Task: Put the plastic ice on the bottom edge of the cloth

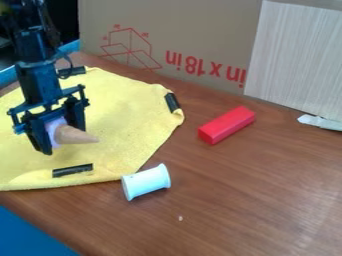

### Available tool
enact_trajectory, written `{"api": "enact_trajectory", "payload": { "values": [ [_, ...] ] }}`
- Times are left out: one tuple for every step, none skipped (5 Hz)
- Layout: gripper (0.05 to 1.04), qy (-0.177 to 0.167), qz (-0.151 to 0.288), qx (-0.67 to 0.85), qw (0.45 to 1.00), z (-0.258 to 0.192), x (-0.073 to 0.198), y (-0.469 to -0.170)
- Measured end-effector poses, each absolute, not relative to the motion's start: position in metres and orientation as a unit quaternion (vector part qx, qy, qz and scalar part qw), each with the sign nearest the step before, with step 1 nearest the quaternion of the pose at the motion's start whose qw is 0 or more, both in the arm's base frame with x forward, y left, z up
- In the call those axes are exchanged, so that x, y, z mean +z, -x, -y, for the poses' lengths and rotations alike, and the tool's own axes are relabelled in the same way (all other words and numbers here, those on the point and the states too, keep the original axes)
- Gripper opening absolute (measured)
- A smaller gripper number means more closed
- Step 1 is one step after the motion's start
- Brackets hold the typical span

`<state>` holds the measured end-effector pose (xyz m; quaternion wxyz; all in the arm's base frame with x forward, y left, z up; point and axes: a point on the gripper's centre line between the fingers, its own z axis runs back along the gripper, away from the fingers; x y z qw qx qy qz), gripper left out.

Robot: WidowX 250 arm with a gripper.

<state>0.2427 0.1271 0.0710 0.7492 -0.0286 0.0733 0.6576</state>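
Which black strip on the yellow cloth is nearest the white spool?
The bottom black strip; the right strip and top strip lie farther from the spool.

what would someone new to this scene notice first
Probably the big yellow cloth spread over the left of the wooden table, with the black gripper above it holding a toy ice cream cone whose tip points right. Next, the bright red block right of the cloth, and the white spool on its side at the cloth's lower edge.
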Motion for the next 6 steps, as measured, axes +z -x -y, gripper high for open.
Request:
{"api": "enact_trajectory", "payload": {
  "values": [
    [0.827,0.010,-0.055,0.658,0.751,-0.132,0.060,-0.238],
    [1.011,0.013,-0.012,0.637,0.771,-0.135,0.063,-0.242],
    [1.007,0.033,0.015,0.623,0.781,-0.127,0.084,-0.247],
    [1.001,0.047,0.022,0.615,0.787,-0.120,0.104,-0.247],
    [1.001,0.034,0.033,0.599,0.799,-0.104,0.138,-0.251],
    [1.001,0.029,0.065,0.545,0.835,-0.113,0.179,-0.262]
  ]
}}
